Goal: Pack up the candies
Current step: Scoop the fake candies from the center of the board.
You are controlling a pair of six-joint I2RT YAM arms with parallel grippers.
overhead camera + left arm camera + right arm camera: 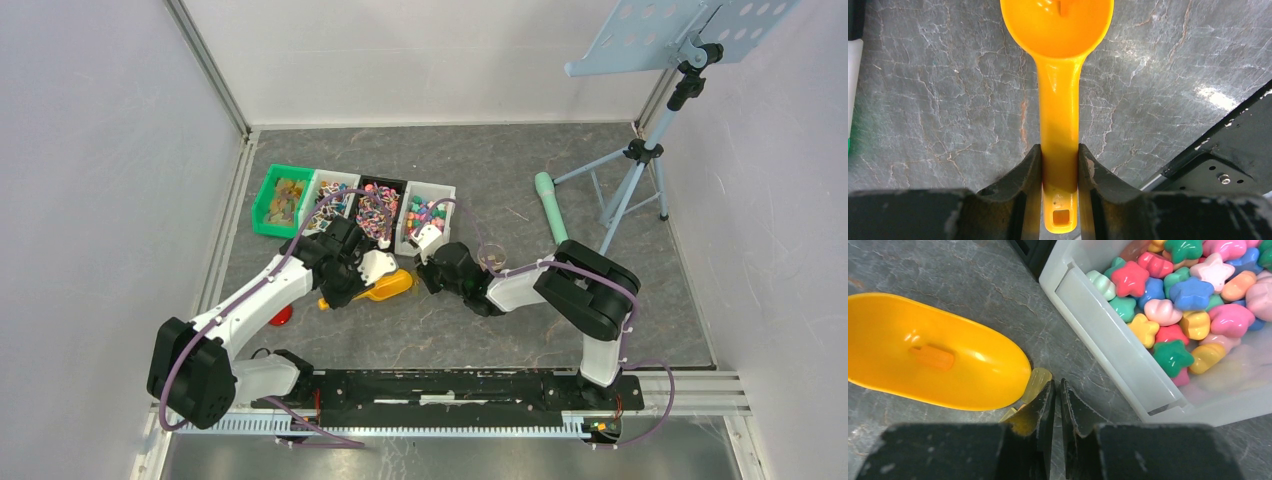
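Behind the left gripper, flat on the grey marbled tabletop: a red round lid. Left gripper clenched on the flat handle of the orange plastic scoop, one finger pressed to each side, handle end poking back between them. Scoop bowl straight ahead of the fingertips, open side up, a small orange block inside, loose or moulded in impossible to say.

Off to that gripper's left side, a row of open plastic boxes touching one another: green bin, white bin, black bin, then a second white bin. In all four, heaps of small multicoloured candies.

Just ahead and left of the right gripper, the rounded front lip of the scoop, with a pale yellow translucent piece lying against the outer side of the left finger. Right gripper low over the tabletop, jaws drawn almost together, only a thin slit left, nothing visible in the slit. Ahead and right of it, close by, the second white bin's wall, with star- and shell-shaped sweets in pink, blue, green, yellow and red piled behind.
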